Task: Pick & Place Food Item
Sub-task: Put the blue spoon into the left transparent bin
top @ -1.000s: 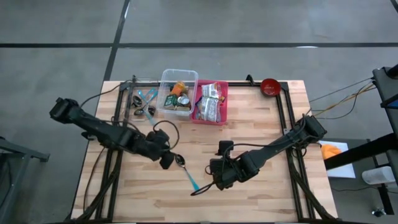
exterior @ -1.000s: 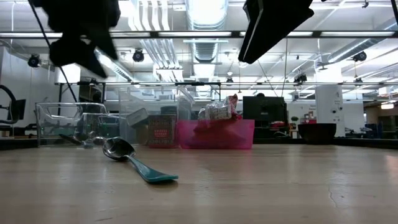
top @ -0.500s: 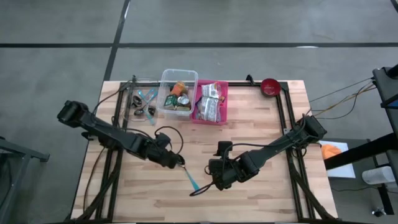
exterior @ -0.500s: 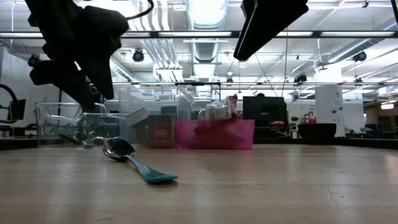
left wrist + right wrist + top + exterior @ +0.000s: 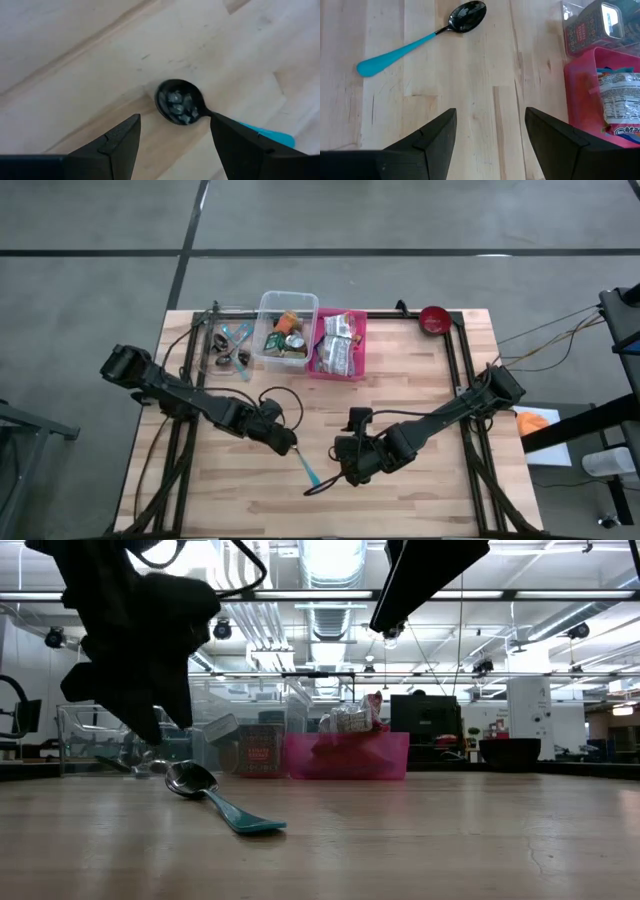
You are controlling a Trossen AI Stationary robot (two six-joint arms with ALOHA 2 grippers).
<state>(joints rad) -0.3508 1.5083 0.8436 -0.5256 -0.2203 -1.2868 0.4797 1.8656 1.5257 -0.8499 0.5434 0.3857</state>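
Since a second ago, our left gripper (image 5: 289, 442) has dropped towards the wooden counter (image 5: 420, 380) over the black-bowled spoon with the teal plastic handle (image 5: 215, 799) — its bowl now sits between the fingers (image 5: 116, 145) in the left wrist view. We judge this the approach step: the fingers stand well apart, touching nothing, so the next move calls for a short descent and a close on the spoon's neck. Our right gripper (image 5: 345, 465) waits near the handle's tip, fingers apart and empty. The food packets stay in the pink plastic bin (image 5: 339, 366) (beside the clear plastic tub (image 5: 287, 307)).
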